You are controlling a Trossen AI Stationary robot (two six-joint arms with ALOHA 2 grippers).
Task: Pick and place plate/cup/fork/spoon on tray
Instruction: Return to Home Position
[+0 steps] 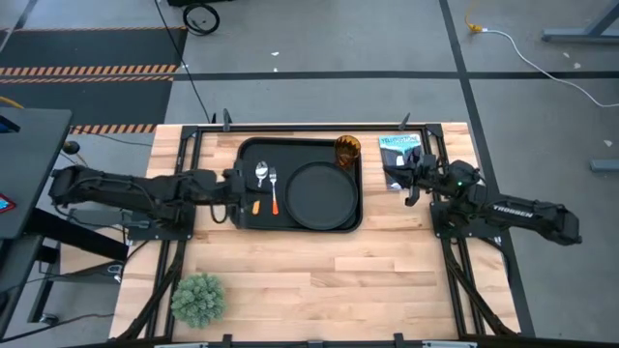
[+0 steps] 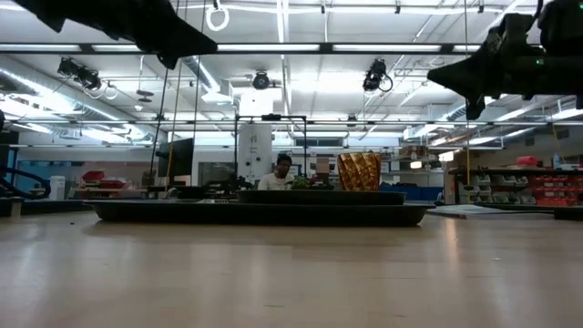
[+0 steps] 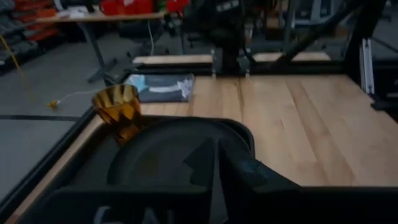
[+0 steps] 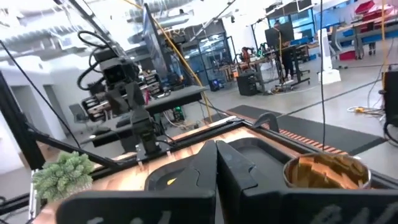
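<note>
Tray (image 1: 290, 152) flanked — left gripper (image 1: 232, 193), right gripper (image 1: 404, 182) raised beside it, both closed, empty.

Robotics lab, storage shelves (image 2: 533, 189), workbench (image 3: 93, 17)

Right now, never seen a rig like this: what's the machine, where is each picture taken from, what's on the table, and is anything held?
It is a robot with two dark arms working at a wooden table. The high view looks straight down. The low view sits at table-top height. Each wrist view looks forward past that arm's own fingers.

On the black tray are the round plate, the amber cup in one corner, and the spoon and fork side by side next to the plate. A green plant and a bluish packet sit off the tray.

The left gripper is at the tray's left edge and the right gripper is beside the packet. Both are shut and hold nothing.
</note>
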